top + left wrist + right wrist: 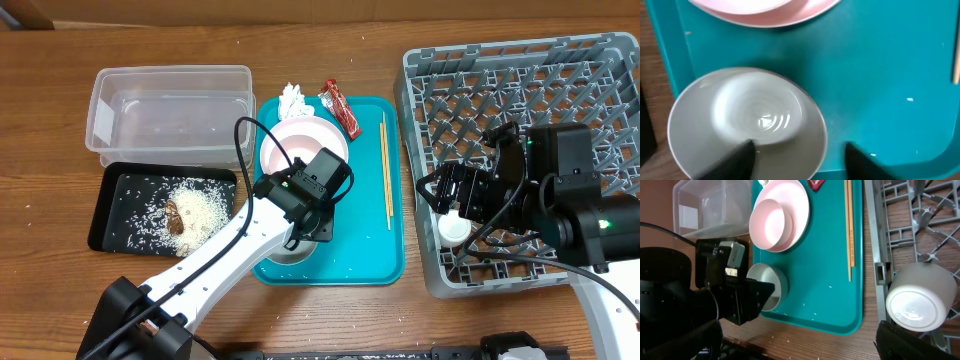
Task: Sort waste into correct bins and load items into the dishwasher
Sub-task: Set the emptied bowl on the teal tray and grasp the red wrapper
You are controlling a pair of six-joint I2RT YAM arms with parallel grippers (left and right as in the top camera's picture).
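A white bowl [285, 248] [745, 127] sits at the front left of the teal tray [360, 250]. My left gripper [308, 222] [797, 147] is open and is above the bowl's right rim. Pink plates [303, 145] [780, 220], chopsticks [385, 170] [848, 230], a white tissue [293, 99] and a red wrapper [340, 108] lie on the tray. A small white cup [453, 229] [917, 297] stands upside down in the grey dish rack [520, 90]. My right gripper [455, 195] [795, 340] is open and empty above it.
A clear tub [170, 105] stands at the back left. In front of it a black tray [120, 195] holds rice and brown scraps [190, 210]. A few rice grains lie on the teal tray and on the table in front of it.
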